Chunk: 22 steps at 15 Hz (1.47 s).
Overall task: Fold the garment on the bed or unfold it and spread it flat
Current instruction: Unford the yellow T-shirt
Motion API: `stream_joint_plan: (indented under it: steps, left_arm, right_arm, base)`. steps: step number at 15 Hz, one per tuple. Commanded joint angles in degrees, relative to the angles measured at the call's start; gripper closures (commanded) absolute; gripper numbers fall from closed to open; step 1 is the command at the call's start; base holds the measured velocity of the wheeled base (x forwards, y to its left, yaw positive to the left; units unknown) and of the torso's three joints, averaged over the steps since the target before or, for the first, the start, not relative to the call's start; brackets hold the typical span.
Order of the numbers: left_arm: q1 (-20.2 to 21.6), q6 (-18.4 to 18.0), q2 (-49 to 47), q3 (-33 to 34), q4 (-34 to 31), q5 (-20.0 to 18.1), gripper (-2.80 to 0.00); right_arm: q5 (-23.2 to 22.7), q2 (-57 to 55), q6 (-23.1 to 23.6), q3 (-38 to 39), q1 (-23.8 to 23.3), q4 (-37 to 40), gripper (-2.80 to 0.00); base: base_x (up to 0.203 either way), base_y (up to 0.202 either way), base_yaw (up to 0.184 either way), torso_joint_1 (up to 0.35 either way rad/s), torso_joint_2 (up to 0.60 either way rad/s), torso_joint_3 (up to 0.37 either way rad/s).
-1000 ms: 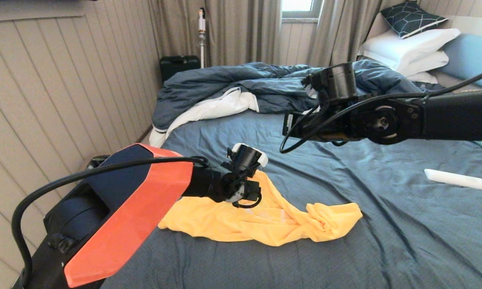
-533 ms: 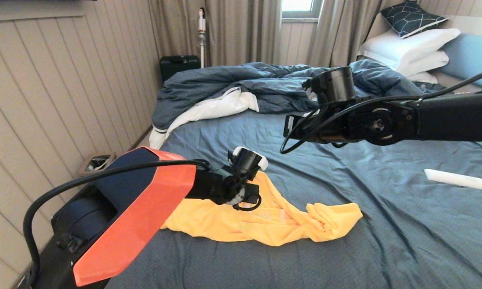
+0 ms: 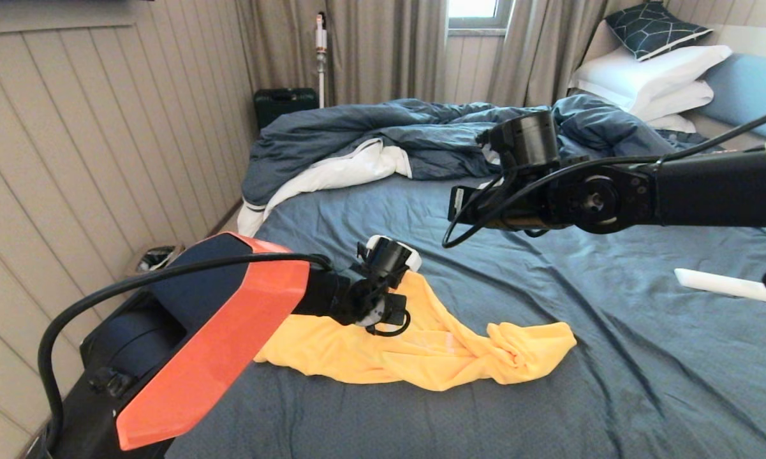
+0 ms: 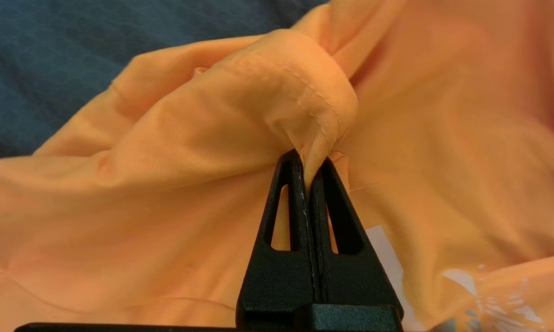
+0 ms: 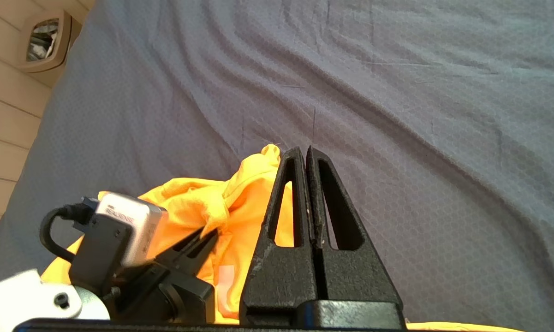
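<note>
Lying across the bed (image 3: 612, 331), on the slate-blue sheet well short of the rumpled duvet (image 3: 383, 140) and the pillows (image 3: 650, 70): the garment (image 3: 434, 350), bunched into a long yellow band with its long axis running crosswise to the robot, one end under the left arm and the other twisted into a knot out toward the right. Stretching away from the left end effector (image 4: 310, 184) toward that knotted end, so any lift or pull from here probably drawing the cloth out along its own length. Pinching a hemmed fold of the yellow cloth, jaws pressed tight together with the seam rising just above the tips and the printed chest graphic showing close beside them. Sitting clearly nearer the garment than the other arm, already in contact near the band's middle. Hanging above and beyond the garment over bare sheet: the right end effector (image 5: 309, 154), jaws closed on nothing, the yellow cloth lying below and behind its tips, apart from it. Likely needing a second hold at the knotted end, judging by the lie, before any spreading flat.
</note>
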State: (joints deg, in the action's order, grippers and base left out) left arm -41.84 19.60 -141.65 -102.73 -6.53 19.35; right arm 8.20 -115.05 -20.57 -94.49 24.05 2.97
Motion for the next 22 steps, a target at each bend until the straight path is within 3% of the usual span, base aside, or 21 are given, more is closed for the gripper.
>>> stream_joint_plan:
  steps: [1, 4, 11, 14, 17, 18, 22]
  left_arm:
    - [0.1, 0.2, 0.6, 0.1, -0.2, 0.2, 0.0]
    - [0.1, 0.8, 5.6, 3.9, -0.4, 0.2, 0.0]
    - [0.0, 2.8, 21.2, 23.1, 0.4, 0.1, 0.0]
    - [0.0, 3.3, 20.3, 22.9, 0.5, 0.0, 0.0]
    - [-0.1, 3.2, 18.0, 22.7, 4.4, 0.2, 0.0]
    - [-0.1, 3.2, 17.6, 23.0, 4.9, 0.1, 0.0]
    - [0.0, 3.5, 16.6, 23.5, 5.0, 0.1, 0.0]
  right_arm:
    - [0.1, -0.2, -0.1, -0.2, 0.0, 0.0, 0.0]
    - [0.1, -0.2, -0.1, 0.0, 0.2, 0.1, 0.0]
    - [0.1, -0.2, 0.0, 0.6, 0.6, 0.1, 0.0]
    - [-0.9, -1.1, -0.1, 1.1, 2.1, 0.5, 0.0]
    - [-11.2, -1.7, -0.3, 5.4, 7.1, 0.7, 0.0]
    - [-12.6, -3.2, -0.4, 5.6, 8.5, 1.0, 0.0]
    - [-13.2, -9.7, -1.1, 0.8, 9.6, 8.7, 0.0]
  base:
    - [0.0, 0.0, 0.0, 0.0, 0.0, 0.0]
    - [0.0, 0.0, 0.0, 0.0, 0.0, 0.0]
    - [0.0, 0.0, 0.0, 0.0, 0.0, 0.0]
    - [0.0, 0.0, 0.0, 0.0, 0.0, 0.0]
    - [0.0, 0.0, 0.0, 0.0, 0.0, 0.0]
    - [0.0, 0.0, 0.0, 0.0, 0.0, 0.0]
    - [0.0, 0.0, 0.0, 0.0, 0.0, 0.0]
